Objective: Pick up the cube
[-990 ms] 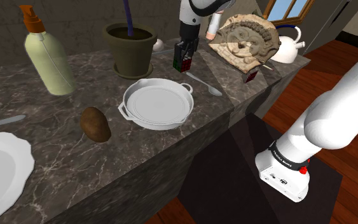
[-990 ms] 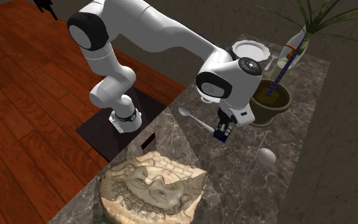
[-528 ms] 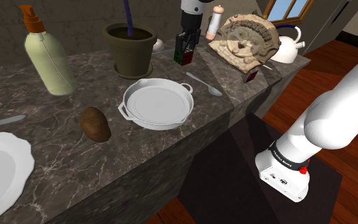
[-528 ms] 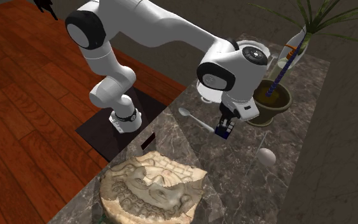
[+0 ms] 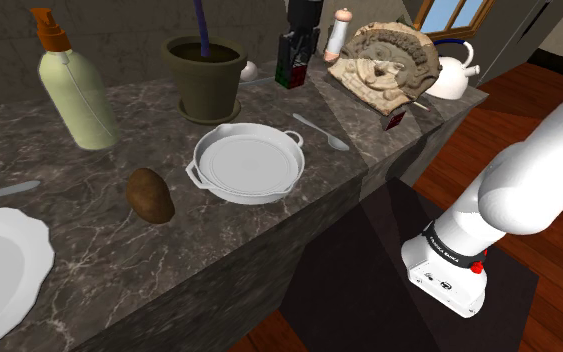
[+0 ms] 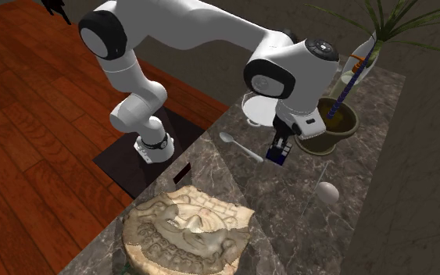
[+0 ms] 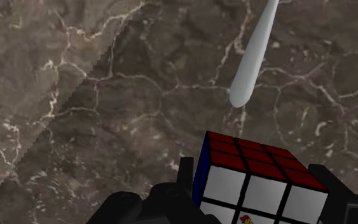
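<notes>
Black fingers of the gripper squeeze the cube, one on each side, & the cube hangs in the air above the counter, not touching it. What could go wrong, I think: only two flat sides are pinched, so a fast or jerky move could make the cube slip or twist out. It would then drop near the spoon lying close below, or bounce off the counter to the floor. A sideways swing is risky too, b/c in the shoulder view the cube is up between the plant pot & the stone face, w/ a small shaker just beside the gripper. A bump could tip the shaker. Slow & straight up looks safest. As for the cube, it is a puzzle cube w/ small squares & black lines between them. Close up it shows a dark red side, a white side w/ a tiny colour mark on one square, & a thin blue side. From farther off, red, green & white squares show.
</notes>
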Controlling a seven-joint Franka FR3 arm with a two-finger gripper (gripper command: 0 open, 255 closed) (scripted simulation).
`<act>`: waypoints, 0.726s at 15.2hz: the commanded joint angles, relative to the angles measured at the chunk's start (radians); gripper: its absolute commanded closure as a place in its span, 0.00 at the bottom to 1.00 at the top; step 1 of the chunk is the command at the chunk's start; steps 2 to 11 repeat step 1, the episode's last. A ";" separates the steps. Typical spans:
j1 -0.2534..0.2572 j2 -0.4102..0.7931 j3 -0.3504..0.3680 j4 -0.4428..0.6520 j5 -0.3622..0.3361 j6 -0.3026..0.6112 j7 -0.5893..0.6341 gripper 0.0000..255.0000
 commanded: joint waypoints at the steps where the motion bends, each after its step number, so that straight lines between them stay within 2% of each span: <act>1: 0.000 -0.003 0.000 0.004 0.000 -0.007 0.001 1.00; 11: 0.000 -0.003 0.000 0.004 0.000 -0.007 0.001 1.00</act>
